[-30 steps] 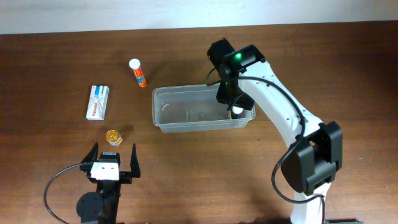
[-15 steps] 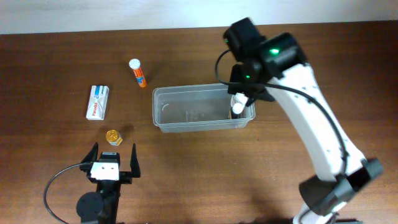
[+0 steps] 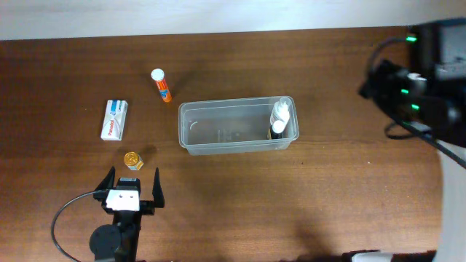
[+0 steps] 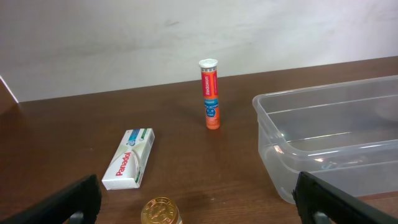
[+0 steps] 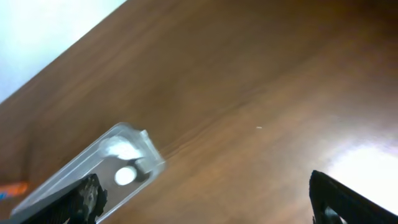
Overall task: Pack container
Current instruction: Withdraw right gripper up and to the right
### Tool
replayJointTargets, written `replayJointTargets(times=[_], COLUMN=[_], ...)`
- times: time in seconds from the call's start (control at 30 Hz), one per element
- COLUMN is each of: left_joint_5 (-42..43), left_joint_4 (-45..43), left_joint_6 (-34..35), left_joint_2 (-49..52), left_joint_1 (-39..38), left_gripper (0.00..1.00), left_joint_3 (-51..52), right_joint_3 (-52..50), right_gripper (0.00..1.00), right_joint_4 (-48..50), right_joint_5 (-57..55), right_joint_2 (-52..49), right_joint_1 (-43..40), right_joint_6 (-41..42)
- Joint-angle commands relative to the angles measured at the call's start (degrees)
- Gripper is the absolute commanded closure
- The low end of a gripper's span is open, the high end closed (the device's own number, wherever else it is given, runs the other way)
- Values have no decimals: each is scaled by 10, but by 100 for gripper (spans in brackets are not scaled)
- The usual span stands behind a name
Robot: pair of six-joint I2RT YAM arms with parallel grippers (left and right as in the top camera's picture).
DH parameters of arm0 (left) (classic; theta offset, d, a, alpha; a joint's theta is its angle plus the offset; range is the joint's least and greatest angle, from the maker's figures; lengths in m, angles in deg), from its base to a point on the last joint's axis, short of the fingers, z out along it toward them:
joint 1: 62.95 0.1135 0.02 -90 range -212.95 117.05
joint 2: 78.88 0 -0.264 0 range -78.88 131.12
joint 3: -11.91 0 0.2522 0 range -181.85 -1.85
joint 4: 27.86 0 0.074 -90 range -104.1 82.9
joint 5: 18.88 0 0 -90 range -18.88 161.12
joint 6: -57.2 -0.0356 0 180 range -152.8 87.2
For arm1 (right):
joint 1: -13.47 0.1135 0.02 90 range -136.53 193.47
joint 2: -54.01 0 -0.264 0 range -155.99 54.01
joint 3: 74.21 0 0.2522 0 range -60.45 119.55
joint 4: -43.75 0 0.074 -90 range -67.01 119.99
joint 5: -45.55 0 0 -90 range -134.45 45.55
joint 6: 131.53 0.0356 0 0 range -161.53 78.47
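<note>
Two grippers open, both away from the container

Brown wooden surface (image 3: 328, 204) carries everything. Container (image 3: 237, 125), a clear tub, lies near the middle with its long side running left to right.

Right gripper (image 5: 208, 202): jaws spread wide, well apart from the container on its left. Only the tub's right end shows in the wrist view, low and to the left.

Left gripper (image 3: 133, 172): jaws spread wide at the near edge. The container lies beyond it and to its right, not touching.

White box (image 3: 114, 119) lies flat, left of the tub. Orange tube (image 3: 162, 85) is near the tub's far-left corner. Two white-capped bottles (image 3: 279, 119) sit inside the right end. Small gold-lidded jar (image 3: 132, 159) stands just ahead of the left gripper.
</note>
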Motion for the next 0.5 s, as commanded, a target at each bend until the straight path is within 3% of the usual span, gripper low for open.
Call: replayJointTargets(times=[0.0, 0.3, 0.47], left_joint_5=[8, 13, 88], left_joint_4=[-2, -3, -21], left_joint_6=[3, 6, 30], left_joint_2=[-4, -4, -2], left_joint_1=[3, 3, 3], left_gripper=[1, 1, 1], left_joint_3=[3, 3, -2], right_joint_3=[6, 6, 6], right_gripper=[1, 2, 2], right_joint_4=[-20, -25, -25], right_joint_5=[-9, -9, -9], right_joint_2=[1, -3, -3], right_joint_1=[-42, -59, -59], right_joint_6=[-6, -6, -6])
